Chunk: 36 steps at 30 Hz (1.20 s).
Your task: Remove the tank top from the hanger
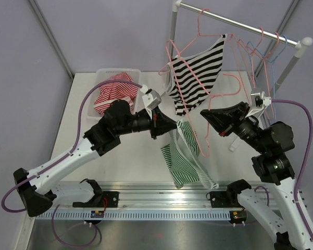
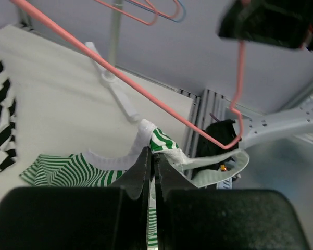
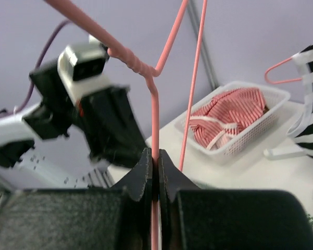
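Tank top (image 2: 67, 169), near part hidden behind the left end effector (image 2: 151, 156) in its own wrist view; hanger (image 3: 154, 114), wire lost inside the clamped right end effector (image 3: 154, 156), upper runs cut by the top edge; basket (image 1: 117, 71), near corner covered by the left arm (image 1: 78, 151).

The left arm (image 1: 67, 156) reaches forward and to the right over the table, with the left gripper (image 1: 171, 125) clamped tight on the tank top (image 1: 183, 167). The right arm (image 1: 275, 156) stands raised with its wrist turned left, and the right gripper (image 1: 205, 115) is clamped on the hanger (image 3: 154, 112).
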Available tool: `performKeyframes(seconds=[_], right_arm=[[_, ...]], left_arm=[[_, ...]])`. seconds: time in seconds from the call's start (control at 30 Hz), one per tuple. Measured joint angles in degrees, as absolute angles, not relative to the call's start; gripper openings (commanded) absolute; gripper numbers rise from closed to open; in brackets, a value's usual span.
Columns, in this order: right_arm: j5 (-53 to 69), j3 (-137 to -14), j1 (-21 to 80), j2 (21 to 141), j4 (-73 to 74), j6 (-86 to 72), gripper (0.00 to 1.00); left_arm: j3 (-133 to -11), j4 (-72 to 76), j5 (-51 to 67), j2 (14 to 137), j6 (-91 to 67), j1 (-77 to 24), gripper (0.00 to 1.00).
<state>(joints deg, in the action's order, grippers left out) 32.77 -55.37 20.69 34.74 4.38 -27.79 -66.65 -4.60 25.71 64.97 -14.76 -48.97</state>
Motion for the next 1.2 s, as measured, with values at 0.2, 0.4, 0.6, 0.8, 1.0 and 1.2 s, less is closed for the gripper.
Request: performKeyframes(seconds=[0.2,0.4,0.6,0.8,1.0,1.2], right_arm=[[20.9,-58.1,20.7,37.3,3.3,-30.6,0.00],[8.3,-74.1,20.7,41.2,25.7,-28.9,0.00],[-1.5,-82.3,20.7,45.5,41.1,-25.7,0.00],[-7.6,-91.0,20.7,55.9,47.9,-21.5,0.00],[-10.2,-101.3,19.2,67.6,50.4,-18.7,0.00],[-4.1,-113.9,9.9,79.3,52.8,-18.5,0.00]], left_arm=[[-62.3,-2.5,23.5,66.1,-13.9,-50.5,0.00],[-62.3,-5.5,14.7,70.3,-14.0,-50.5,0.19],[-62.5,-10.7,10.3,71.9,-13.6,-50.7,0.99],[-65.0,-18.7,3.6,69.6,-12.9,-53.4,0.99],[-69.4,-28.1,-4.1,63.3,-13.5,-55.7,0.99],[-71.5,-36.6,-10.6,54.8,-14.5,-56.2,0.99]])
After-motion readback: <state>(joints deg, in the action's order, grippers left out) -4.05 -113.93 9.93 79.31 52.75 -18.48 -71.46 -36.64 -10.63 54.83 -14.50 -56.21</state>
